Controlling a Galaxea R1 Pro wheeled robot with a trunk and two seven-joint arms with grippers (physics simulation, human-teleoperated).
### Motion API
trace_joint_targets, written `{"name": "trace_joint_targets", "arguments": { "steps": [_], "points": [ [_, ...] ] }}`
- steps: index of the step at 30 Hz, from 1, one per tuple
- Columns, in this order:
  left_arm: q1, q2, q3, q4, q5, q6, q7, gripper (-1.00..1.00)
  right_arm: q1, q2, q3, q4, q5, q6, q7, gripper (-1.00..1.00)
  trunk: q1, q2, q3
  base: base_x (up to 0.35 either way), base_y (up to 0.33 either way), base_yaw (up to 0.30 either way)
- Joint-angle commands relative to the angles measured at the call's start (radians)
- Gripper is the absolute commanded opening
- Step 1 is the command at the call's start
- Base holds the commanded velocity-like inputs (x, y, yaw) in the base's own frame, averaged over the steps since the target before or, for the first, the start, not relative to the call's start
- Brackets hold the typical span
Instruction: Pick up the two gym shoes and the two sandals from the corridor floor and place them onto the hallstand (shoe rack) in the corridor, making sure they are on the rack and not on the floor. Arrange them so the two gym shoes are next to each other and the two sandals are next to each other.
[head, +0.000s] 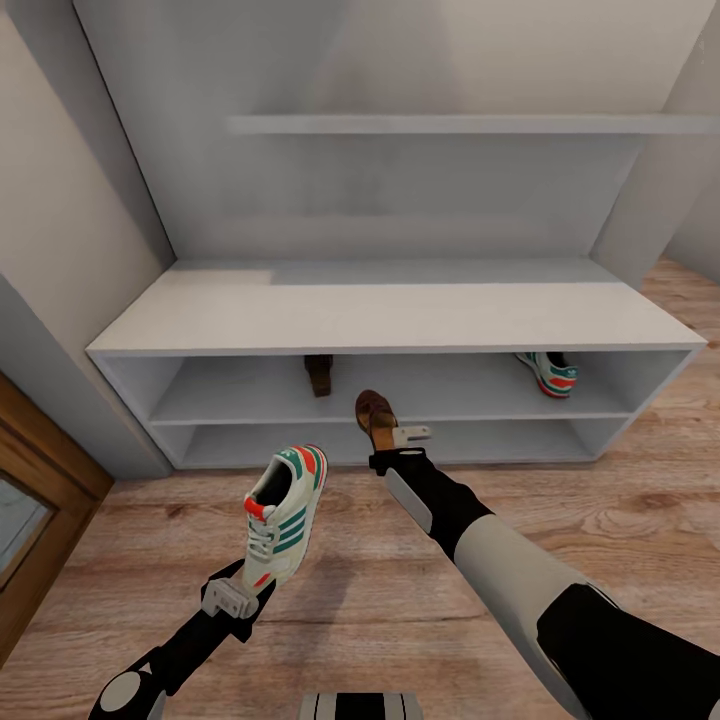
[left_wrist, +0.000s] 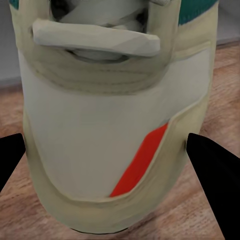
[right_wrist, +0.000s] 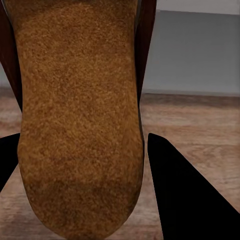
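From the head camera, the shoe rack sits against the wall with one sneaker at the right end of its upper shelf and a sandal near the middle; the left gripper holds a second sneaker up over the wood floor; the right gripper holds the other sandal just in front of the rack.

Left wrist cam: dark fingers clamp either side of the sneaker's toe.

Right wrist cam: fingers pinch the sandal's tan footbed.
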Motion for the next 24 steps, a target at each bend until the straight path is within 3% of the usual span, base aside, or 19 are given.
{"name": "trace_joint_targets", "arguments": {
  "steps": [1,9,24],
  "points": [
    [0.0,0.0,0.0,0.0,0.0,0.0,0.0,-1.0,0.0,0.0,0.0,0.0,-0.003,-0.001,-0.001,-1.0,0.0,0.0,0.0,0.135,0.0,0.0],
    [-0.001,0.0,-0.001,0.0,0.0,0.0,0.0,-1.0,0.0,0.0,0.0,0.001,-0.006,0.001,0.005,-1.0,0.0,0.0,0.0,0.14,0.0,0.0],
    [0.0,0.0,-0.003,0.0,0.0,0.0,0.0,-1.0,0.0,0.0,0.001,0.003,-0.007,0.01,0.027,-1.0,0.0,0.0,0.0,0.014,0.0,0.0]
  ]
}}
